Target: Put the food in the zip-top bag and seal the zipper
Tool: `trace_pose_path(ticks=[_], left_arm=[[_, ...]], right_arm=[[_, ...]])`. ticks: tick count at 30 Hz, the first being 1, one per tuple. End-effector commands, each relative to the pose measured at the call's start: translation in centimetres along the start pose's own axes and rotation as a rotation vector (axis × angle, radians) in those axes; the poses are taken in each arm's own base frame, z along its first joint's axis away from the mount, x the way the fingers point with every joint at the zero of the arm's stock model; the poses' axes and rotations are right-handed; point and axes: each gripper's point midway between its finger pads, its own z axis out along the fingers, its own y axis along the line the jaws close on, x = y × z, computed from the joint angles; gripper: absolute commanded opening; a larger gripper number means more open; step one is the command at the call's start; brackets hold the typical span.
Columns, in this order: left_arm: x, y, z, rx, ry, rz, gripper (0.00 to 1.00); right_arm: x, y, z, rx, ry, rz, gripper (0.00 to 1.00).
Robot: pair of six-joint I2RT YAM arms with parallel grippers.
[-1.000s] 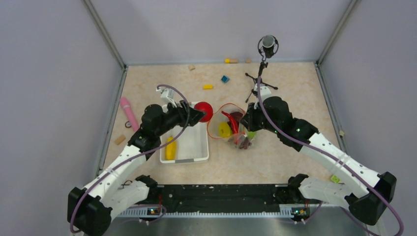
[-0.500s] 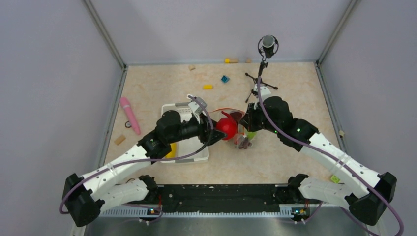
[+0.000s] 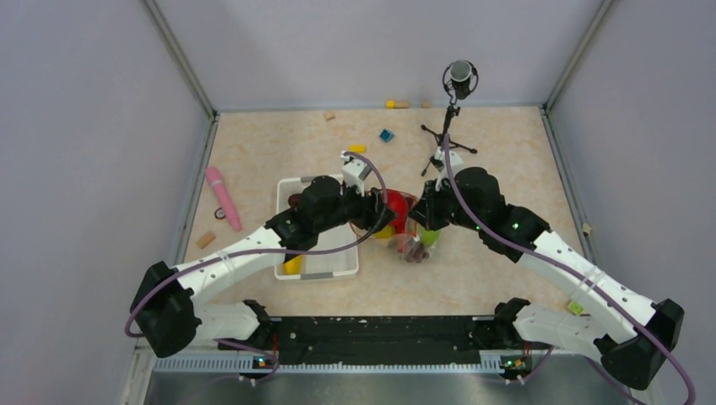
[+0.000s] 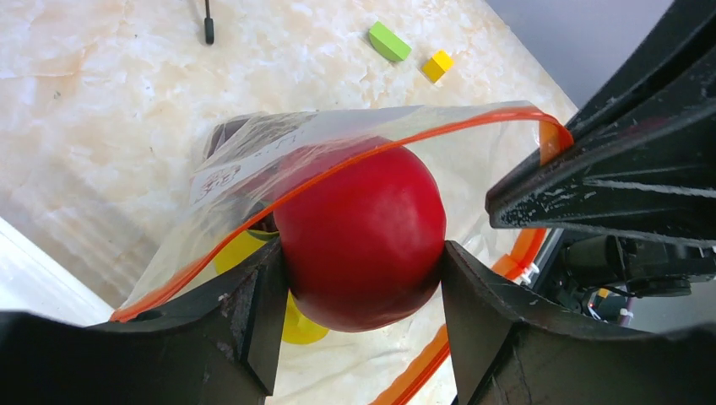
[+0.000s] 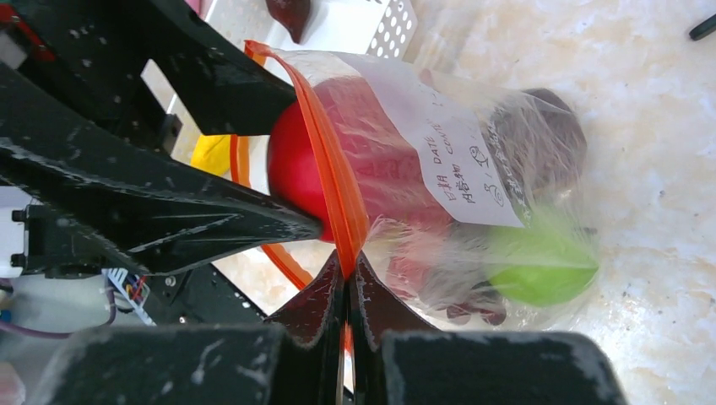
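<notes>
Blocked at zip-top bag [image 5: 447,143] mouth by red apple [image 4: 363,236] in left claw [image 4: 359,257]; right claw [image 5: 346,272] on rim. Basket [image 3: 331,272] left of bag, tripod [image 3: 447,135] behind; near-side counter [image 3: 422,291] open.

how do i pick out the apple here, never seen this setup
Find the white plastic basket mid-table; just right of it the clear crinkly zip-top bag is held open. In its orange-red mouth, clamped by the left gripper, is the smooth round red toy apple, the only red ball there.

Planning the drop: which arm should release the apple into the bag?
Left. The left gripper holds the apple at the mouth of the bag; the right gripper is shut on the zipper, holding it open.
</notes>
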Motion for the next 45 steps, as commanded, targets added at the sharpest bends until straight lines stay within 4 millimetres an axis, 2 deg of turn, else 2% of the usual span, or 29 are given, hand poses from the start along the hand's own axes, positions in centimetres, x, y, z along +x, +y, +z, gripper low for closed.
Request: trace_pose_path(ticks=[1,5,7,8,13,16,24,27,33,39,45], left_arm=[[-3.2,-1.6,0.6,0.035,-0.084,0.016,0.42],[-2.7,-2.5,0.5,0.082,-0.063,0.019,0.83],[-2.5,-2.6,0.2,0.083,-0.058,0.016,0.95],[-2.4,-2.6,0.0,0.083,-0.054,0.014,0.96],[-1.8,-2.9,-1.7,0.09,-0.042,0.0,0.98],[-2.0,-2.0,-3.3,0.023,-0.067,-0.028,0.98],[-1.4,3.7,-7.6,-0.336,-0.128,-0.163,0.98],[-0.1,6.4,-9.2,-0.503,-0.111,-0.211,0.98],[4.0,11.6,-13.1,-0.85,-0.025,-0.241,0.98],[7.1,14.6,-15.6,-1.059,0.027,-0.243,0.98],[9.6,16.3,-16.0,-1.155,0.118,-0.244,0.98]], right_arm=[[-2.6,1.7,-1.0,-0.074,-0.093,0.0,0.0],[-2.6,1.6,-0.9,-0.069,-0.09,0.0,0.0],[-2.5,1.6,-0.8,-0.069,-0.088,0.003,0.0],[-2.5,1.6,-0.8,-0.07,-0.087,0.002,0.0],[-2.5,1.4,-0.8,-0.06,-0.089,0.002,0.0],[-2.4,1.1,-0.7,-0.046,-0.09,0.003,0.0],[-2.1,0.5,-0.4,-0.019,-0.083,0.003,0.0],[-2.0,0.2,-0.3,-0.004,-0.084,0.003,0.0],[-1.9,-0.2,-0.3,0.018,-0.083,0.002,0.0],[-1.8,-0.4,-0.2,0.026,-0.082,-0.002,0.0],[-1.5,-0.7,0.0,0.034,-0.074,0.001,0.0]])
